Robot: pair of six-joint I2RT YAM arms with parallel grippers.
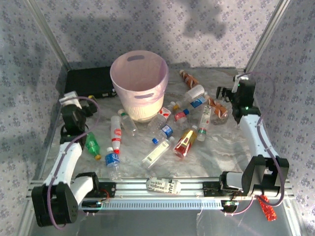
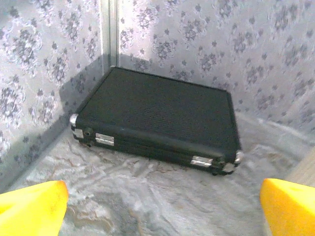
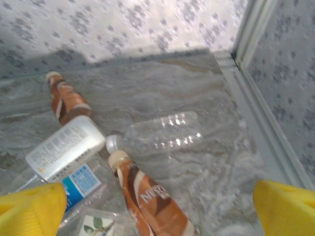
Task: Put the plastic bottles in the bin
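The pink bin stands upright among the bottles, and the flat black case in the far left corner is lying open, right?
Not quite: the black case is shut, lid down, with its latches along the front edge, as the left wrist view shows. The pink bin does stand upright among the bottles.

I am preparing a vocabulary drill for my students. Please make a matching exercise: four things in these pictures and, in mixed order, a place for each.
Things
1. bin
2. black case
3. green bottle
4. white packet

Places
a. near edge, in the middle
b. far left corner
c. left side, lying down
d. far middle, standing upright

Pairs: 1-d, 2-b, 3-c, 4-a
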